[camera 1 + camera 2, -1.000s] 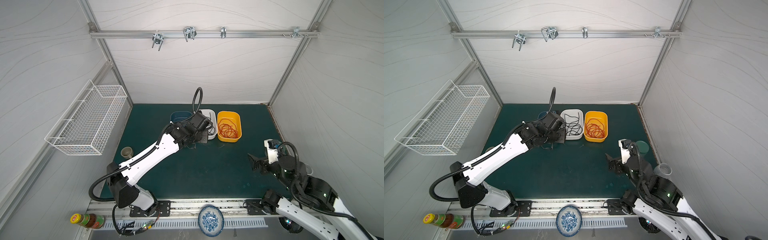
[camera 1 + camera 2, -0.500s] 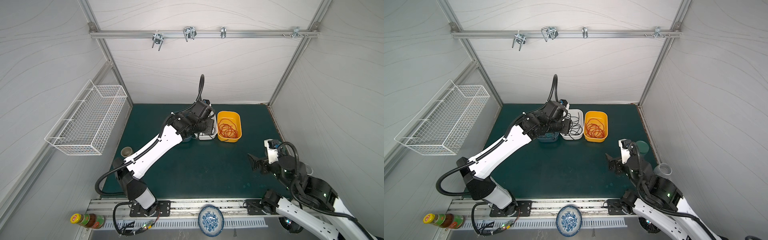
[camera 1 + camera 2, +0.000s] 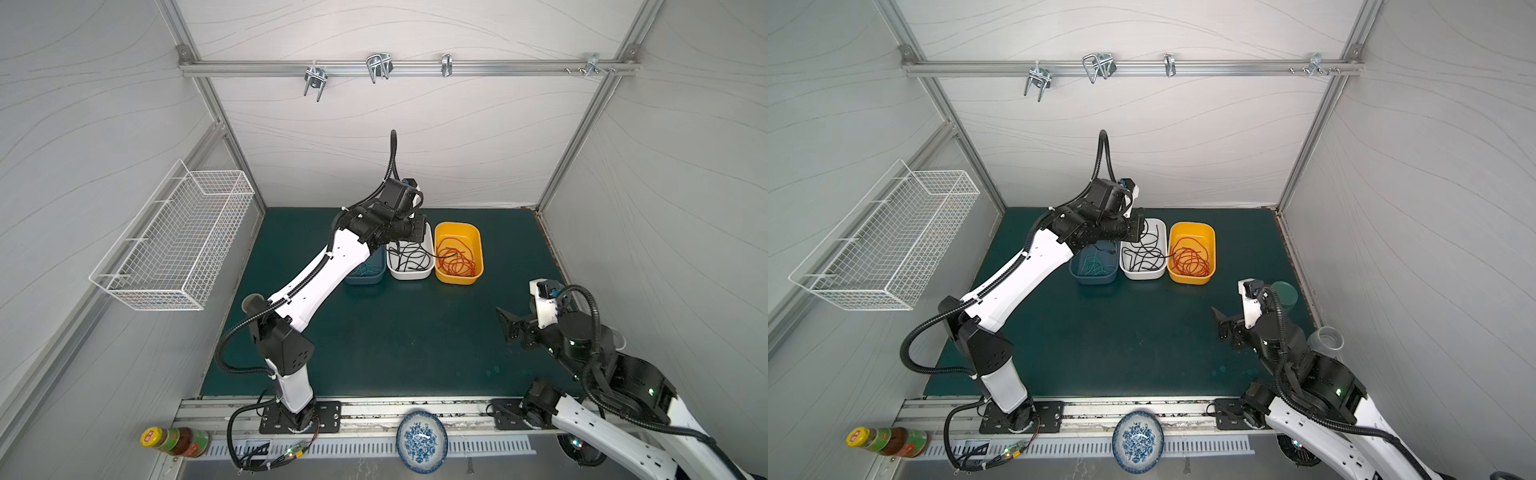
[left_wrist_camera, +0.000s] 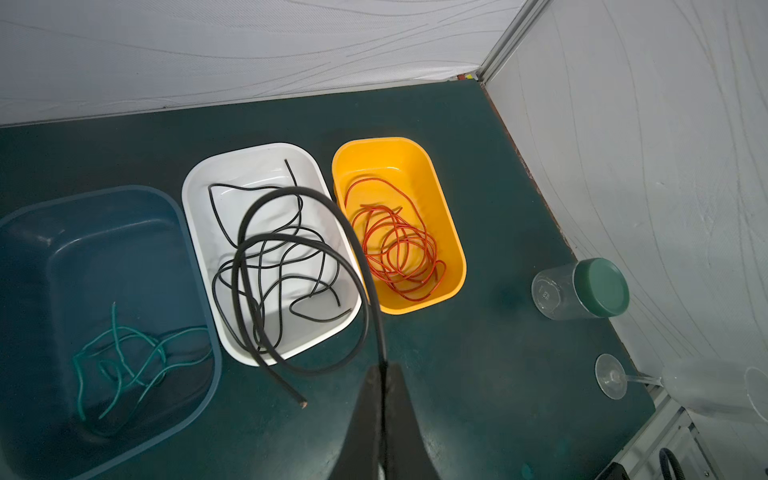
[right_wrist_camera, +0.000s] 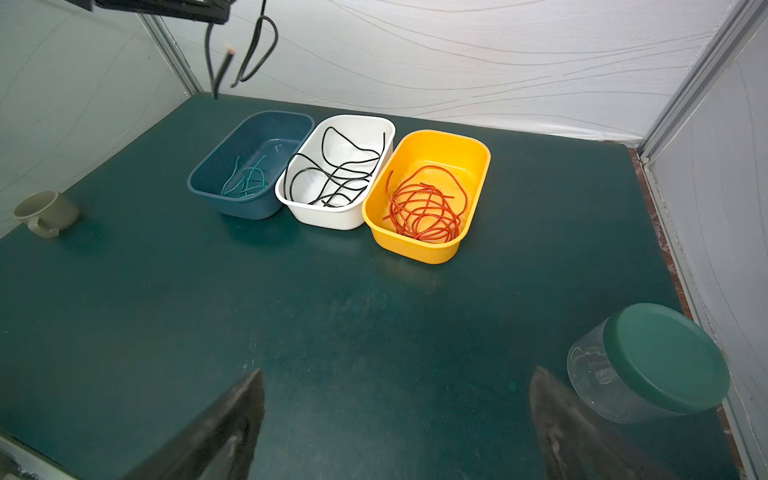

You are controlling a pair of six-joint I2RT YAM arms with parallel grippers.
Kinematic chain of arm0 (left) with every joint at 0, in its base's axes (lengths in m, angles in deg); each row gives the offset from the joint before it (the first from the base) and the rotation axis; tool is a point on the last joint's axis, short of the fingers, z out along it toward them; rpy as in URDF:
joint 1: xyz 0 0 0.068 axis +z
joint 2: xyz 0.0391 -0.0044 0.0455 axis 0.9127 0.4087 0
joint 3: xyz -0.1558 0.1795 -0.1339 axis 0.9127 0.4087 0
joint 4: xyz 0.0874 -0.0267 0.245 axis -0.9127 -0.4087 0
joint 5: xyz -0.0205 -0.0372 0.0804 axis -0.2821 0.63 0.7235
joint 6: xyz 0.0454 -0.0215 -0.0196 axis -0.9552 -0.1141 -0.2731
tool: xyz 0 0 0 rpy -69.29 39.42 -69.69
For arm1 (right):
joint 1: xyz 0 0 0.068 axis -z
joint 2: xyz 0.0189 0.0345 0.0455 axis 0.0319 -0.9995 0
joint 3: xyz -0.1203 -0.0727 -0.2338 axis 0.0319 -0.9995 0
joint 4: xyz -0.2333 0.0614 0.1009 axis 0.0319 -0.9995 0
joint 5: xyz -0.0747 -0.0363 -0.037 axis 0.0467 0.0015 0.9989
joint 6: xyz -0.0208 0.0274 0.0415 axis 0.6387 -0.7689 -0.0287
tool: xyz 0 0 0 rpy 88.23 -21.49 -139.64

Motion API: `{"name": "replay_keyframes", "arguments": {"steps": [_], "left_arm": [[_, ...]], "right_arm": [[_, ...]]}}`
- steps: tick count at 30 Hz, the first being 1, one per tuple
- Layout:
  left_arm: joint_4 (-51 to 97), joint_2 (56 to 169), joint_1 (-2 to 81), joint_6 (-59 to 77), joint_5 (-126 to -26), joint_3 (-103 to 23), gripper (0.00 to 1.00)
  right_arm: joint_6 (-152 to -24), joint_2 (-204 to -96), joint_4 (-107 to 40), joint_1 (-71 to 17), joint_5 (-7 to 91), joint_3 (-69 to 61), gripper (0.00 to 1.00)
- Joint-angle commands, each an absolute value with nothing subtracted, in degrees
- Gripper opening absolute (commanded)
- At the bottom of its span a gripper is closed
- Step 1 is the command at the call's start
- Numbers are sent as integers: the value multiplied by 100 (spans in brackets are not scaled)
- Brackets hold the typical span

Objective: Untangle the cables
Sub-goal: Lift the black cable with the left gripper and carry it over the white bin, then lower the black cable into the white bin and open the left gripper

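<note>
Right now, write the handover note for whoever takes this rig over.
Left gripper: shut on a black cable, held looped in the air above the tubs.
Right gripper: open, empty, over the mat near the jar.
Cables: teal cables in the blue tub, black cables in the white tub, red cables in the yellow tub.
Done: what lies in the tubs is sorted by colour.
Left: probably drop the held cable into the white tub.
</note>
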State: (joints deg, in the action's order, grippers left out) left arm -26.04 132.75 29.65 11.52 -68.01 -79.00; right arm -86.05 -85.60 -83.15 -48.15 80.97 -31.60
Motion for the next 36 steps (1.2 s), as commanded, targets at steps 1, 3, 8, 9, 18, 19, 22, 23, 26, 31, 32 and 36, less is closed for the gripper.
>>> {"name": "replay_keyframes", "arguments": {"steps": [1,3,8,9,18,19,22,23,26,31,32,36], "left_arm": [[-2313,13621,3117,1036,-7051,-8260,0],[-2306,13811,3167,992,-7045,-8370,0],[-2244,14299,3325,933,-7092,-8569,0],[-2217,14370,3366,948,-7131,-8565,0],[-2014,15077,3586,895,-7274,-8703,0],[-1953,15124,3607,919,-7363,-8679,0],[-1814,15322,3660,1048,-7619,-8656,0],[-1770,15382,3676,1098,-7703,-8657,0],[-1669,15543,3700,1227,-7858,-8630,0],[-1476,15742,3705,1396,-8105,-8465,0],[-1445,15774,3705,1411,-8126,-8408,0],[-1367,15856,3714,1434,-8044,-8229,0]], "right_arm": [[-8592,-8459,-8216,-4831,8197,-3186,99],[-8596,-8448,-8212,-4835,8197,-3190,99],[-8596,-8423,-8202,-4828,8197,-3190,99],[-8586,-8413,-8202,-4835,8197,-3184,99],[-8547,-8496,-8166,-4804,8141,-3185,99],[-8551,-8492,-8168,-4785,8139,-3187,99],[-8526,-8478,-8134,-4677,8077,-3195,99],[-8505,-8491,-8105,-4629,8018,-3195,99],[-8482,-8512,-8074,-4483,7885,-3208,99],[-8473,-8528,-8038,-4335,7777,-3215,99],[-8469,-8527,-8036,-4319,7753,-3217,99],[-8472,-8518,-8036,-4316,7744,-3222,99]]}}
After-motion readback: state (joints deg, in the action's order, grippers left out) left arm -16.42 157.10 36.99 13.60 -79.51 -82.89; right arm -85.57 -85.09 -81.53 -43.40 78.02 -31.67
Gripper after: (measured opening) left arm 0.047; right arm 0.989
